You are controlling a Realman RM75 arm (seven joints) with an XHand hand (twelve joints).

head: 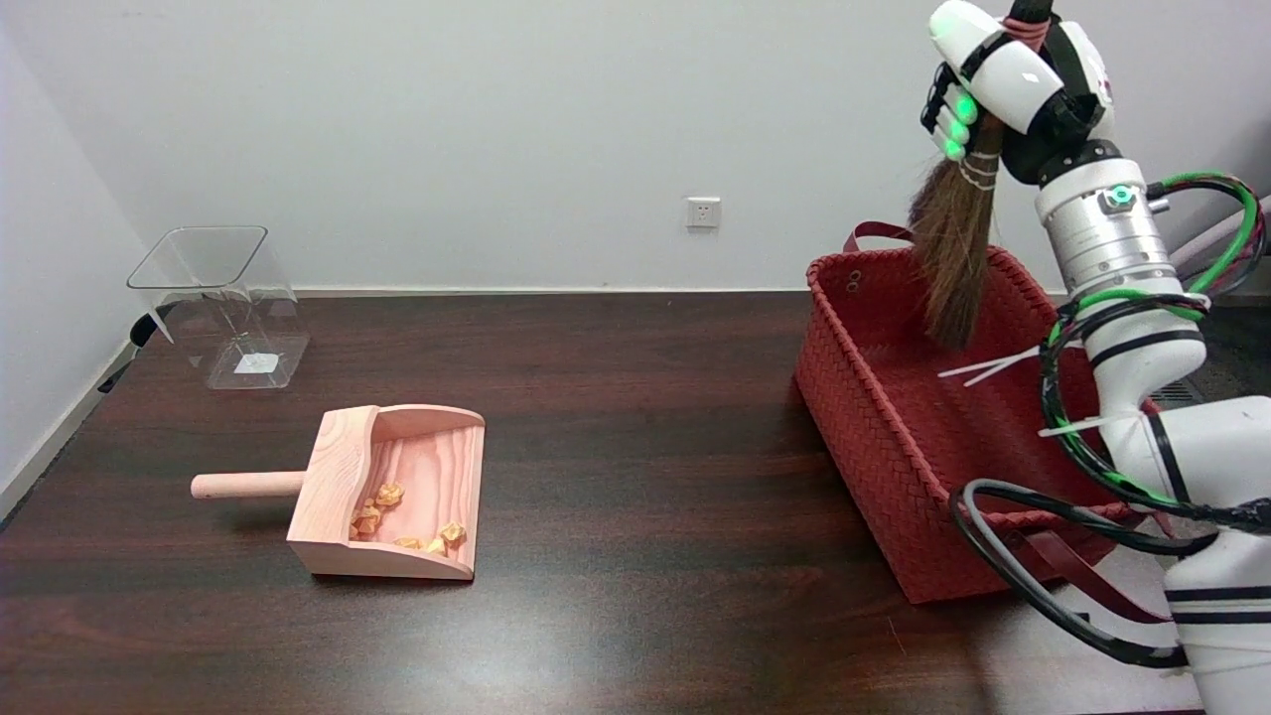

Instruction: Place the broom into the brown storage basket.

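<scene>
My right hand is high at the upper right, gripping the handle of the broom. The broom hangs upright, its brown bristles pointing down, tied with white bands near the top. The bristle tips dip just inside the far part of the brown storage basket, a red-brown woven bin on the table's right side. The broom's handle is mostly hidden inside the hand. My forearm crosses in front of the basket's right wall.
A pale wooden dustpan with several crumpled paper bits lies left of centre, handle pointing left. A clear plastic bin stands at the far left. Black and green cables loop over the basket's near right corner.
</scene>
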